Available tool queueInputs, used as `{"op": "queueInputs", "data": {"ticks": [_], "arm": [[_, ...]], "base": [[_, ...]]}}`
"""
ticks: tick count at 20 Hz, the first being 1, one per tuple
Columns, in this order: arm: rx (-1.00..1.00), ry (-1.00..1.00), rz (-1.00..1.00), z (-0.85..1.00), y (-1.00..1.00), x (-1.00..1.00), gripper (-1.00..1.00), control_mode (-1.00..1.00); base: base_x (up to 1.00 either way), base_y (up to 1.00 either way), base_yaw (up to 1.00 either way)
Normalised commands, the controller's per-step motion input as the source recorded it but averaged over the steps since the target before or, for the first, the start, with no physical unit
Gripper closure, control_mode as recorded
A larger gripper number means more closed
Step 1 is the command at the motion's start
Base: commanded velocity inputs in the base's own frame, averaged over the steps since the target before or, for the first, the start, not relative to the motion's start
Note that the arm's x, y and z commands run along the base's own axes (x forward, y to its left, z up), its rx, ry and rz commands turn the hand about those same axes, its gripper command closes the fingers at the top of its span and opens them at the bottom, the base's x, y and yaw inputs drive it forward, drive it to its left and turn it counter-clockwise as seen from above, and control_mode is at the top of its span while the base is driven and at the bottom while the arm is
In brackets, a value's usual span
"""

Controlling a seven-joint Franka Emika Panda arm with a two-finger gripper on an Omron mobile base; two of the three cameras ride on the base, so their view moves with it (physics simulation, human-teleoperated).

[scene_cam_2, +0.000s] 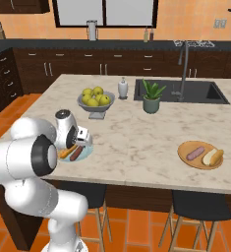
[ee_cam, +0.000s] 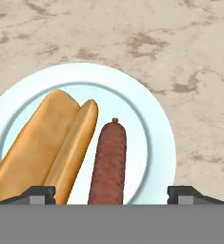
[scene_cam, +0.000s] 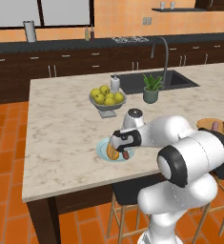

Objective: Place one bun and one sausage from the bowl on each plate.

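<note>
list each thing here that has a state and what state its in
pale blue plate: holds one bun and one sausage, side by side
tan-orange plate: holds one sausage and one bun
gripper: open, above the blue plate
grey bowl: full of apples

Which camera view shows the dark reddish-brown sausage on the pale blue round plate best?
The hand view: the dark reddish-brown sausage lies large and unobstructed beside the golden split bun on the pale blue round plate. The left base view shows a sliver of it under the arm; the right base view shows it small.
</note>
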Motion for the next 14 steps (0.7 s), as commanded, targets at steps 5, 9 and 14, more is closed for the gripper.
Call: {"op": "queueInputs", "data": {"ticks": [5,9,14], "arm": [[0.1,-0.14,0.0,0.68,-0.33,-0.93,-1.0,-1.0],[0.07,-0.03,-0.03,0.75,-0.63,-1.0,-1.0,-1.0],[0.0,0.0,-0.17,0.83,-0.8,-0.97,-1.0,-1.0]], "base": [[0.0,0.0,0.0],[0.0,0.0,0.0],[0.0,0.0,0.0]]}}
